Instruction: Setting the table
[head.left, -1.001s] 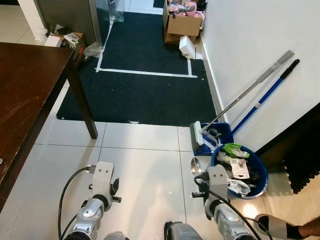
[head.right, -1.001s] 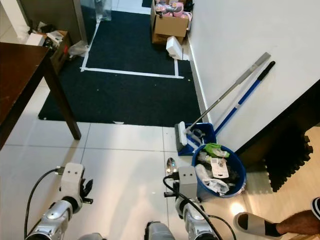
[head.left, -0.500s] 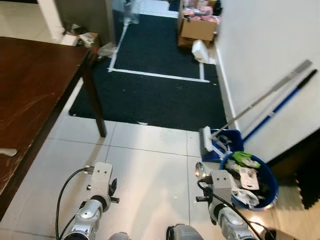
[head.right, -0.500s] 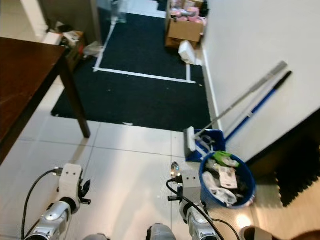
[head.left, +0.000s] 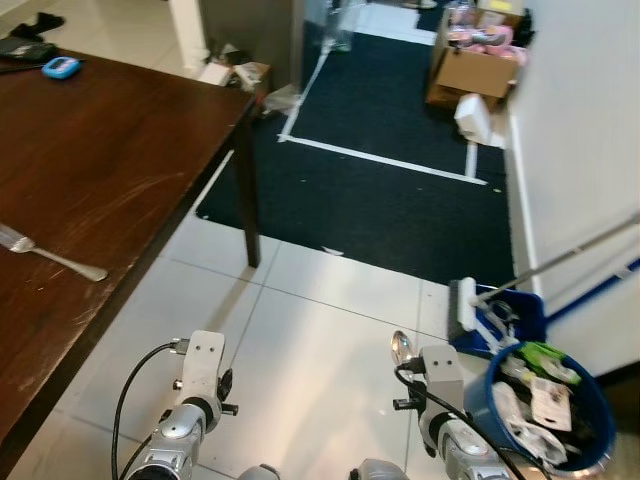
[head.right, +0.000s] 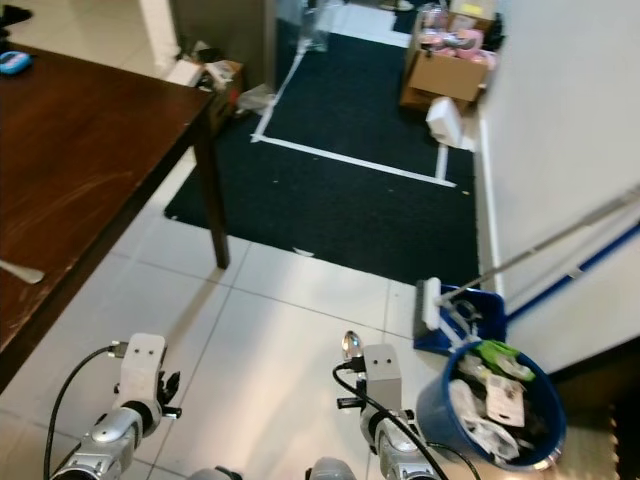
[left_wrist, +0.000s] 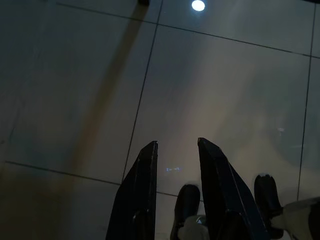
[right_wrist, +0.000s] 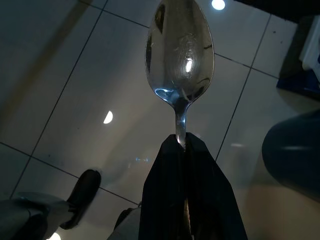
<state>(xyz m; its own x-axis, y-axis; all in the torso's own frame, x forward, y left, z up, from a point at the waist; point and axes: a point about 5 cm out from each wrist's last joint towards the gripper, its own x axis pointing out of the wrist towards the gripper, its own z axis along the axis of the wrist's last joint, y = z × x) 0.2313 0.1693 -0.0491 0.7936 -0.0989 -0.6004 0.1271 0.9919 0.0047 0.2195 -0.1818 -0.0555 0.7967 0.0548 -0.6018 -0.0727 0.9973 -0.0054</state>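
My right hand (right_wrist: 181, 142) is clenched on the spoon (right_wrist: 179, 52) above the floor, my left hand (left_wrist: 176, 150) hangs released, and I must next carry it to the worktop (head.left: 90, 170) beside the fork (head.left: 50, 255).

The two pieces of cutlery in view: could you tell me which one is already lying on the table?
The fork, lying flat near the dark table's near edge. The spoon is off the table, clamped by its handle in the right gripper above the tiled floor.
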